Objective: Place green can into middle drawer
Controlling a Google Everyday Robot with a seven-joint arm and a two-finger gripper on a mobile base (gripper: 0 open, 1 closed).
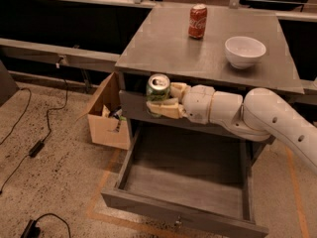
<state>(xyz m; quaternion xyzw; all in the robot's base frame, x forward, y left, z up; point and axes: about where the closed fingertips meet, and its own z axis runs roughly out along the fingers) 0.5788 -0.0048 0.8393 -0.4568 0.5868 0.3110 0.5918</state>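
Note:
My gripper (pixel 166 99) is shut on the green can (pixel 158 91), a mottled-green drinks can with a silver top. It holds the can upright in the air, in front of the cabinet's front edge and above the back left part of the middle drawer (pixel 183 182). That drawer is pulled wide open below, with a worn grey floor and a small knob at its front. My white arm reaches in from the right.
A red Coca-Cola can (pixel 197 21) and a white bowl (pixel 244 51) stand on the grey cabinet top (pixel 168 43). An open cardboard box (pixel 106 118) sits on the floor left of the cabinet. Black cables (pixel 34 148) lie on the speckled floor at left.

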